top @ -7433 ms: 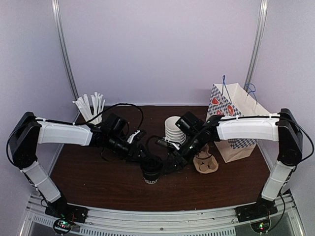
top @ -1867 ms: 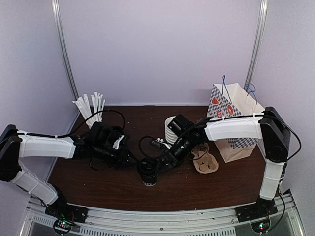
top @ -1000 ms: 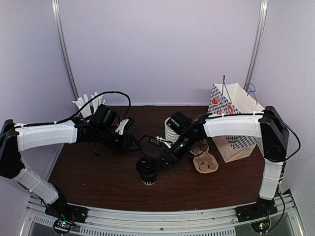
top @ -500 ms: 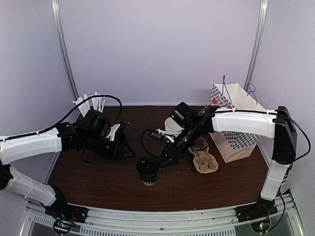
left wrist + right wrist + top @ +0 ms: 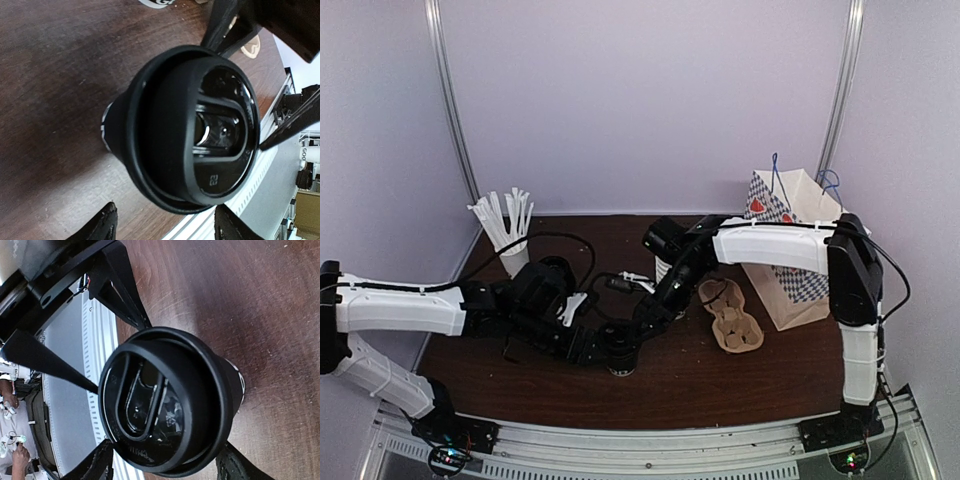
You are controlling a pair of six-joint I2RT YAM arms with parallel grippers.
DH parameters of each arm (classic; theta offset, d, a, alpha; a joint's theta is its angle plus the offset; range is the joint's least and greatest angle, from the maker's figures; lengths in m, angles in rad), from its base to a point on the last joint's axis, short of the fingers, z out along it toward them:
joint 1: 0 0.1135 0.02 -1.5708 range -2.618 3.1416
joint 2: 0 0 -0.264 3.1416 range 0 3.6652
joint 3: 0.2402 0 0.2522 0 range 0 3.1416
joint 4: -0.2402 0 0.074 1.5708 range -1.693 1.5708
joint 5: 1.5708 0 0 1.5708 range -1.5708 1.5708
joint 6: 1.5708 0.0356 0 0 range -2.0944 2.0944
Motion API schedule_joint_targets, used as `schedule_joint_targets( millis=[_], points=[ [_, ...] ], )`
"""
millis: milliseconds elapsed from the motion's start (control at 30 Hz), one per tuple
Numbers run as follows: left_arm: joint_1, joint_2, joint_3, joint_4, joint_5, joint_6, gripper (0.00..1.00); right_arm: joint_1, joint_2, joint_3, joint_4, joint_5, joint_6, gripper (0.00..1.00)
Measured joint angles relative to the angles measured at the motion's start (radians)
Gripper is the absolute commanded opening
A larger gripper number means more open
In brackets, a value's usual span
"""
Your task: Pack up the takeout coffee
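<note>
Where the brown table fills the lower half of the top view, two white arms reach in toward its middle. The left arm comes from the lower left edge of the frame. The right arm comes from the right side and bends over toward the centre.

A paper bag with a blue pattern and red hearts stands upright at the right of the table, partly behind the right arm. Just left of it lies a cardboard cup carrier. A white cup of white sticks stands at the upper left corner of the table.

The takeout coffee stands upright on the table at the lower centre of the frame, between the two arm tips and well left of the bag.

In the left wrist view its black dome lid fills the middle. The left gripper is spread wide, its fingertips at the bottom edge on either side and at the rim of the cup's lid. In the right wrist view the right gripper is likewise spread wide, with its fingertips at the lid's rim.
</note>
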Motion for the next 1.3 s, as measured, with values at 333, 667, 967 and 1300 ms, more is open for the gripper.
schedule_joint_targets(
  millis=[333, 667, 967, 1300],
  points=[
    [0.032, 0.055, 0.047, 0.001, -0.031, 0.031, 0.66, 0.003, -0.029, -0.079, -0.014, -0.066, -0.006, 0.69],
    [0.104, 0.069, 0.113, -0.051, 0.016, 0.098, 0.66, 0.010, -0.122, -0.142, 0.005, -0.070, -0.003, 0.69],
    [0.104, 0.073, 0.125, -0.121, 0.032, 0.121, 0.66, 0.010, -0.124, -0.147, 0.018, -0.070, 0.009, 0.68],
    [0.105, 0.015, 0.124, -0.139, 0.000, 0.109, 0.69, 0.010, -0.122, -0.095, 0.003, 0.024, 0.011, 0.67]
  ],
)
